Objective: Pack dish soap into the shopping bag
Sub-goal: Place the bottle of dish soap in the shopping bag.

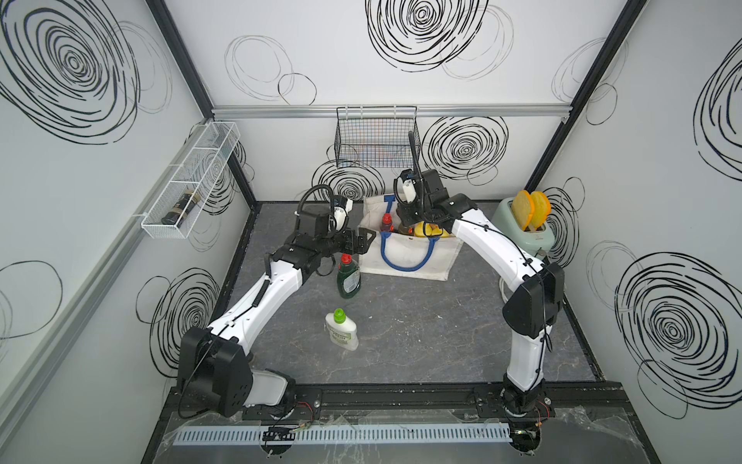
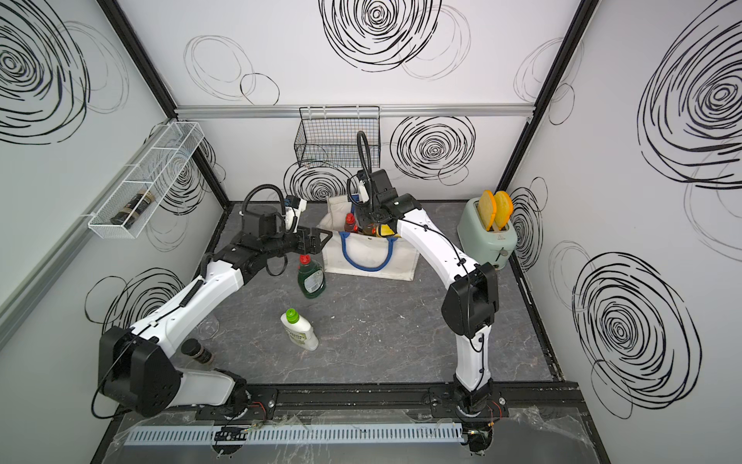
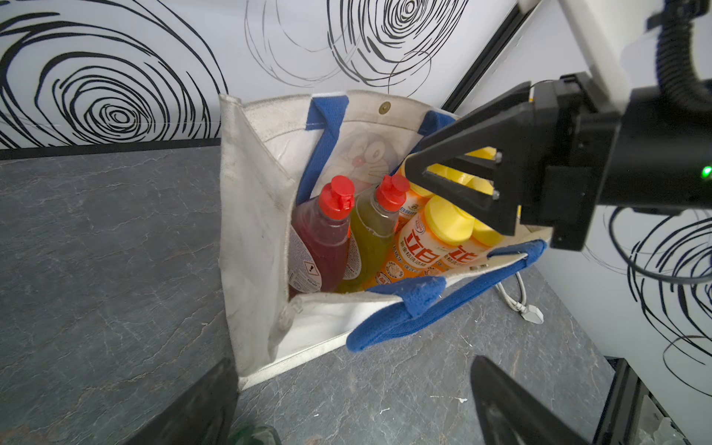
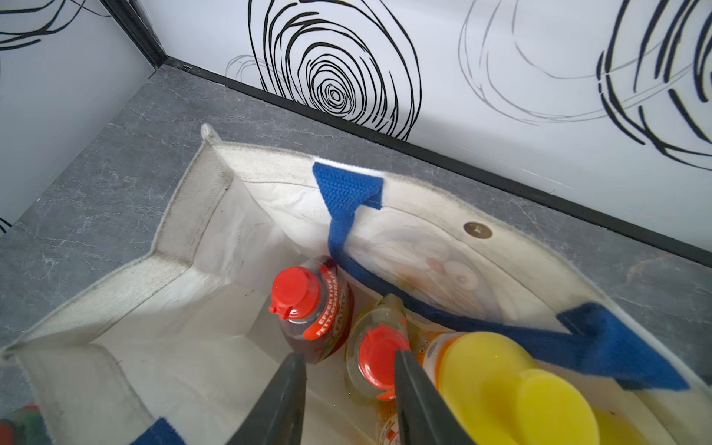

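Dish soap bottles (image 3: 416,250) mostly sat inside the shopping bag (image 1: 405,261), where the right gripper (image 4: 347,355) hung with jaws loosely parted around the yellow-green bottle (image 4: 375,312)'s cap. Just outside the bag's emptier end, the dark green bottle (image 1: 348,277) stood upright below the wide-spread left gripper (image 1: 363,241). The white bottle (image 1: 341,331) stood farther out.

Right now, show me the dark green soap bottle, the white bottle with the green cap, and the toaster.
dark green soap bottle (image 1: 347,281): in a top view, on its body.
white bottle with the green cap (image 1: 342,333): in a top view, on its label.
toaster (image 1: 540,241): in a top view, on its mint side.
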`<state>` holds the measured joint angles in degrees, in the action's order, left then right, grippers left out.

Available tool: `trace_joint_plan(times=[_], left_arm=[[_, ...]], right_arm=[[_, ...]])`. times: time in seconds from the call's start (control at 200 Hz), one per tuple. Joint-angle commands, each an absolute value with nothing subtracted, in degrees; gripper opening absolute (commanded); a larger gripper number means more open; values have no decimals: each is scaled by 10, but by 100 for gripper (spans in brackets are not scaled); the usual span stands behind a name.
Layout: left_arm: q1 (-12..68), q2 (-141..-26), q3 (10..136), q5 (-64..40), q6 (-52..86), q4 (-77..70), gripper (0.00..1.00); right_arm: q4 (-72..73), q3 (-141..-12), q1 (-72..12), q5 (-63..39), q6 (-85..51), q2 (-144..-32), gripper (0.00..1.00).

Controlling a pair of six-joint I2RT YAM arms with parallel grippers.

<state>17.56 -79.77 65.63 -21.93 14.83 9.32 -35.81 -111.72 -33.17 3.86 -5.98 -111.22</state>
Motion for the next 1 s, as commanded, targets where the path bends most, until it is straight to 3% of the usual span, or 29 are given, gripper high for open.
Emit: trace_joint_plan(times=[0.0, 0.205, 0.68, 0.996], left_arm=[[177, -789, 661, -220, 147, 75, 96], [172, -790, 661, -225, 149, 74, 96], [78, -788, 681, -250, 168, 75, 96], [5, -771, 695, -259, 187, 77, 96]], right_arm=[[-355, -1129, -330, 44, -58, -1092, 43], [-350, -1125, -333, 35, -55, -1078, 44], [-320, -1075, -367, -15, 5, -975, 60], [-236, -948, -471, -41, 47, -894, 60]])
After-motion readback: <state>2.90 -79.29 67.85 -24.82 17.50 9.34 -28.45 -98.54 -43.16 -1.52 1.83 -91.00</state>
